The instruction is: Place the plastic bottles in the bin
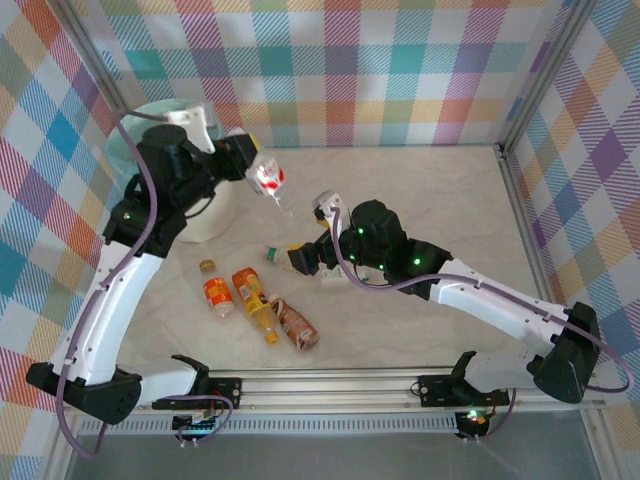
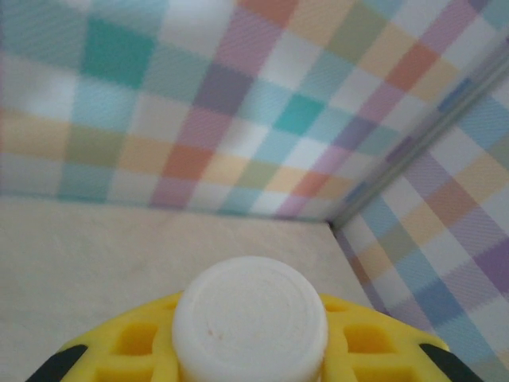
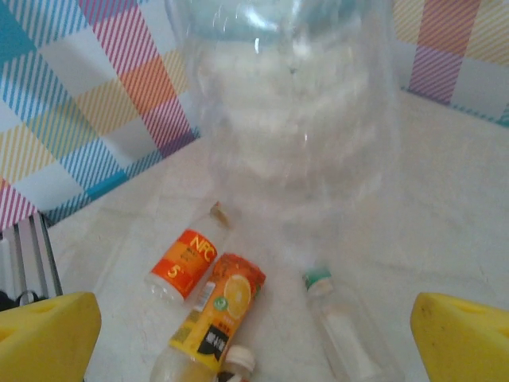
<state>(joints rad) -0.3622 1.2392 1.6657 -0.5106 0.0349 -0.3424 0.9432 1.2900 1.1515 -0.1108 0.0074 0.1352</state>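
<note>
One bin (image 1: 210, 222), at the upper left of the frame. Five plastic bottles in all:
- one red-and-white-labelled bottle (image 1: 268, 178), raised beside the bin
- two orange-labelled bottles (image 1: 217, 296) (image 1: 256, 302) on the surface (image 1: 420, 200)
- one brown-labelled bottle (image 1: 298, 328) on the surface
- one green-capped clear bottle (image 1: 283, 255) on the surface

Two end effectors: the left end effector (image 1: 252, 165) and the right end effector (image 1: 305, 262).

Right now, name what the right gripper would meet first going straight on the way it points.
Probably the big clear bin looming just ahead of the open right gripper; depth is unclear.
</note>
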